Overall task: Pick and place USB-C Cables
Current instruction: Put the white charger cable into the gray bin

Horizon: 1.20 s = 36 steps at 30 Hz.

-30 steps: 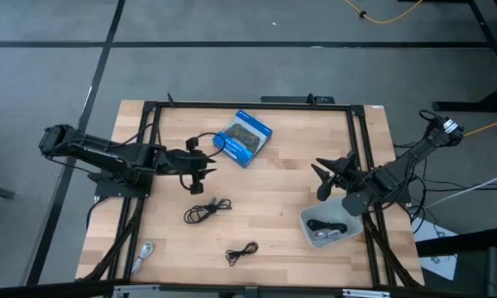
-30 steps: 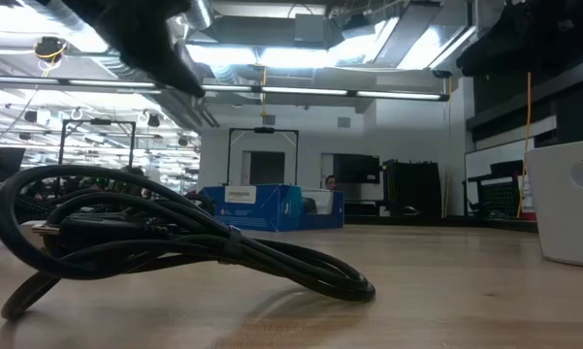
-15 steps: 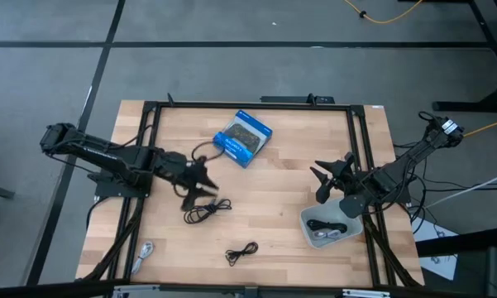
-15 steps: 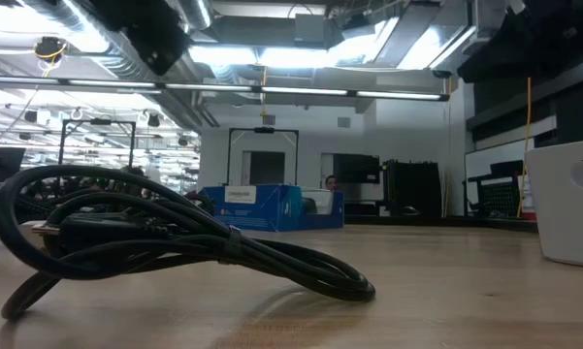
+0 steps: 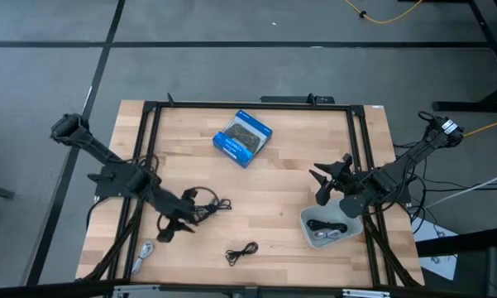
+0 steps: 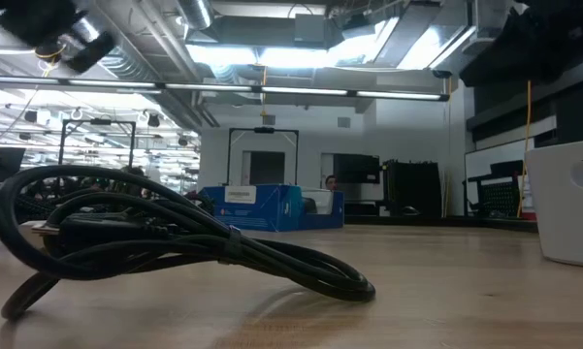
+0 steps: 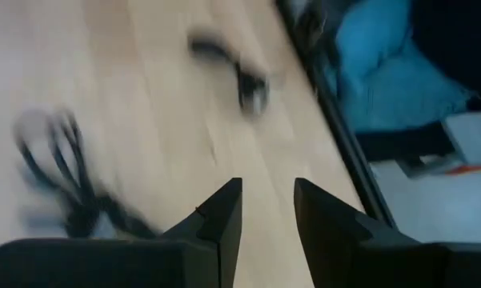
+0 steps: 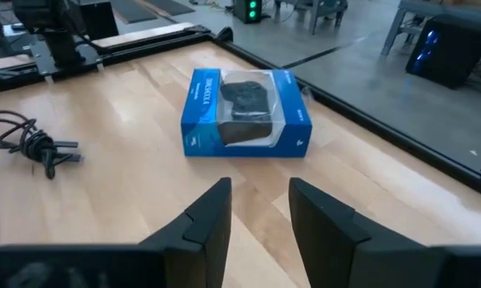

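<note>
**A:** Down at the table's point(image 5: 289, 178) left front, well above the wood: see the left gripper point(image 5: 175, 225)?

**B:** Seen. Fingers slightly parted, nothing between them. Passing just beside the black coiled cable point(image 5: 205, 209), probably heading for the pale cable by the left rail.

**A:** And the right gripper point(image 5: 329, 177)?

**B:** Waiting above the white bin point(image 5: 308, 217), partly open, empty too. Already a black cable point(image 5: 324, 225) and a pale one point(image 5: 321, 237) inside that bin.

**A:** Left to collect?

**B:** Three by the look of it: that coil, a second black cable point(image 5: 241, 252) nearer the front edge, and a pale cable point(image 5: 145, 248) by the left rail.

**A:** Risks?

**B:** Could pinch a single loose loop and drag the rest, since the coil lies slack. Could also close on bare wood if brought down beside it rather than over it. Might snag a trailing end on the bin wall during the drop.

**A:** Surface?

**B:** Pale wood planks inside a black frame, smooth, so likely to let a thin cable slide. Blue box point(image 5: 242, 136) well apart at the back.

**A:** Room?

**B:** Grey floor with dark lines, yellow wire point(image 5: 380, 15) beyond the table. Big bright hall behind, ceiling lights and racks.
</note>
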Available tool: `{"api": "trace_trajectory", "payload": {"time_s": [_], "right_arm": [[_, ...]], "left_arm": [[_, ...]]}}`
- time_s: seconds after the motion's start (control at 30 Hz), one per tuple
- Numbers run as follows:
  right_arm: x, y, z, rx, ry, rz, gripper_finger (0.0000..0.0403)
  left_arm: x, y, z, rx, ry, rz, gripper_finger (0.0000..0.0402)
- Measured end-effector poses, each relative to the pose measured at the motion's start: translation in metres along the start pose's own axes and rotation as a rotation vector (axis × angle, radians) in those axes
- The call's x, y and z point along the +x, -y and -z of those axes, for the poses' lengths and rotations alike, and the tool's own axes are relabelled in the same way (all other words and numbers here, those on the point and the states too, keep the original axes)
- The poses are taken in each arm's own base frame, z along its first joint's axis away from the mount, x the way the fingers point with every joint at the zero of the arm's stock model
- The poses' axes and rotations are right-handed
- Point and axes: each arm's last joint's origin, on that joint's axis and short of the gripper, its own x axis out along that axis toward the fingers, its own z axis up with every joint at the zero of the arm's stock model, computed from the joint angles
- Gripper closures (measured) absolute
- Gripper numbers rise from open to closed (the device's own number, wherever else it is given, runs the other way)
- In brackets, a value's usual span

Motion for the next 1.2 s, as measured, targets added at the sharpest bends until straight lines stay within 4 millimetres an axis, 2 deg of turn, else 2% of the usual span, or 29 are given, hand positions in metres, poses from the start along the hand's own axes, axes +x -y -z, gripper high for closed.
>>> {"api": "trace_trajectory", "payload": {"time_s": [0.23, 0.4, 0.57, 0.73, 0.87, 1.0, 1.2], "right_arm": [[0.000, 0.000, 0.001, -0.009, -0.030, -0.019, 0.0273], [0.001, -0.001, 0.002, -0.015, -0.032, -0.017, 0.0273], [0.001, -0.001, 0.003, -0.024, -0.037, -0.015, 0.0273], [0.001, 0.000, 0.005, -0.054, -0.061, -0.016, 0.0273], [0.001, 0.003, 0.007, -0.086, -0.072, -0.002, 0.0273], [0.001, 0.004, 0.007, -0.101, -0.077, 0.004, 0.0272], [0.001, 0.004, 0.008, -0.106, -0.079, 0.006, 0.0273]], "left_arm": [[0.010, 0.017, 0.033, -0.379, -0.323, 0.008, 0.0294], [0.011, 0.026, 0.046, -0.676, -0.467, -0.026, 0.0294], [0.004, 0.035, 0.064, -0.943, -0.599, -0.175, 0.0294], [0.010, 0.047, 0.079, -1.194, -0.810, -0.278, 0.0294], [0.024, 0.058, 0.086, -1.255, -0.968, -0.250, 0.0294], [0.043, 0.063, 0.087, -1.258, -0.949, -0.203, 0.0294], [0.064, 0.060, 0.100, -1.314, -0.985, -0.324, 0.0294]]}}
